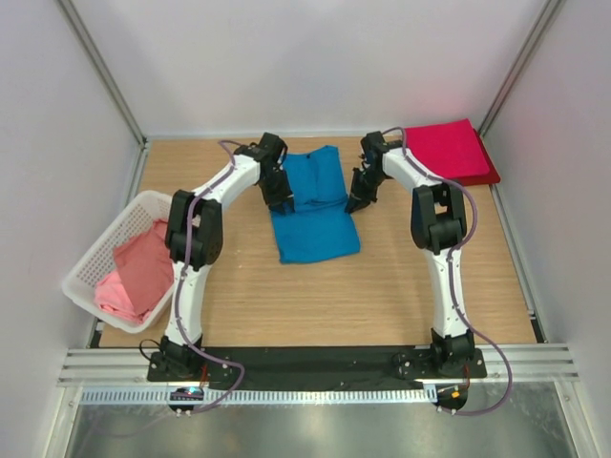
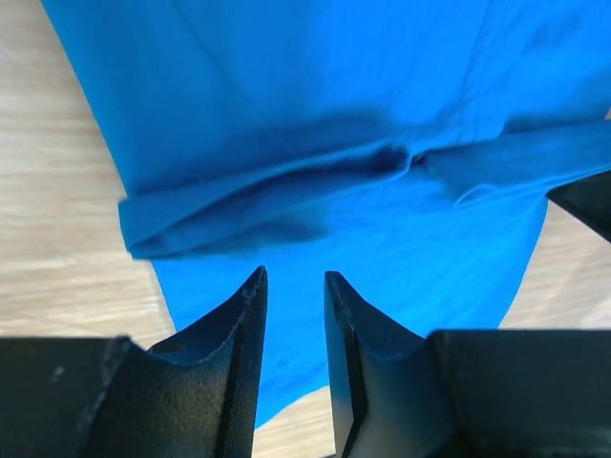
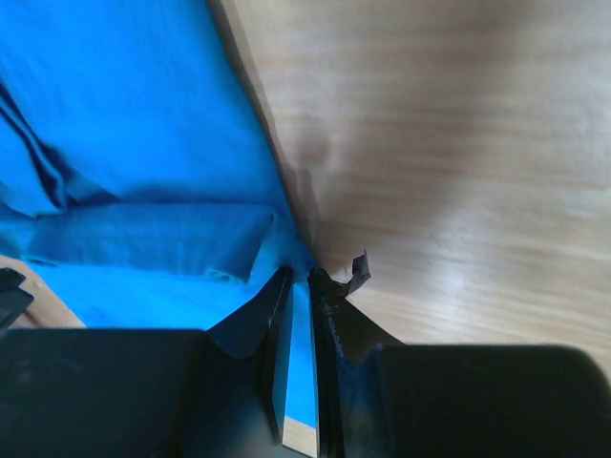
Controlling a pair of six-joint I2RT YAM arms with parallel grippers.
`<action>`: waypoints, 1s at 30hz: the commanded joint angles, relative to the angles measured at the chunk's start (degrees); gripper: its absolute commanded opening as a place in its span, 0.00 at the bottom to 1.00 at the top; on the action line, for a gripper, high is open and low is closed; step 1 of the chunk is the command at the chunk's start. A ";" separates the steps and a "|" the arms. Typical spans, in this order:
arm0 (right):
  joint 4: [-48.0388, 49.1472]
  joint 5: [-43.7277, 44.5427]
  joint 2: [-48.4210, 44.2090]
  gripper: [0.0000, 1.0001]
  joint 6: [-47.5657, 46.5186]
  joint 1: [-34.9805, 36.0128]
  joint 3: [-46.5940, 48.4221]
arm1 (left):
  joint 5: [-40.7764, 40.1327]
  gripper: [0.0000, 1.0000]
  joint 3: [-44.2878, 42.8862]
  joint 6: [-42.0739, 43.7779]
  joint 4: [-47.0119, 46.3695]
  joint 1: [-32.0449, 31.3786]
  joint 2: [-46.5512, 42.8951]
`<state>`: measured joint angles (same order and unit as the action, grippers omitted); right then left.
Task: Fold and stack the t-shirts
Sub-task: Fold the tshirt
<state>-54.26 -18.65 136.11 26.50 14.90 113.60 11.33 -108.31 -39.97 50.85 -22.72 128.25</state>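
Nearest on the left of the pale wooden surface (image 1: 315, 301) stands a white plastic lattice basket (image 1: 100, 246). It holds a rumpled heap of salmon pink cotton t-shirts (image 1: 138, 272).

Past it, in the middle of the surface, lies the bright blue cotton t-shirt (image 1: 315, 229), partly folded. Its near half is spread flat and roughly square. Its far half is narrower, with cloth turned inward on top.

Both arms reach over this shirt, one at each side of it where the wide part meets the narrow part. The left end effector (image 1: 280, 198) is at the shirt's left edge. From its wrist camera, the left end effector (image 2: 291, 286) has its two black fingers (image 2: 250, 305) parted by a modest gap with nothing between them. They point at a soft folded ridge that runs across the blue cloth (image 2: 315, 95).

The right end effector (image 1: 357, 203) is at the shirt's right edge. In its own view the right end effector (image 3: 298, 281) shows only a narrow slit between its fingers (image 3: 275, 296). The shirt's edge (image 3: 124, 114) runs right up to the tips beside bare wood (image 3: 458, 143). I cannot tell whether they pinch the cloth or merely straddle it.

Farthest off, in the far right corner, a crimson red cotton t-shirt (image 1: 447, 151) lies folded into a neat rectangle, well apart from the blue one.
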 commanded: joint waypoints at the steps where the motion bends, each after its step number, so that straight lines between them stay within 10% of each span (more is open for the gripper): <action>1: 3.63 0.90 1.34 0.20 3.11 0.40 6.10 | -2.89 0.32 -3.92 0.94 1.44 1.53 1.21; 30: 12.52 -0.07 -0.23 0.24 12.88 0.49 7.16 | -1.57 0.29 2.58 4.89 -6.82 -0.04 -3.53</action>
<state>-41.71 -19.64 140.40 39.42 14.96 120.79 10.52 -103.13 -36.77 45.71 -23.05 123.44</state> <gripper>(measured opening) 0.235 0.296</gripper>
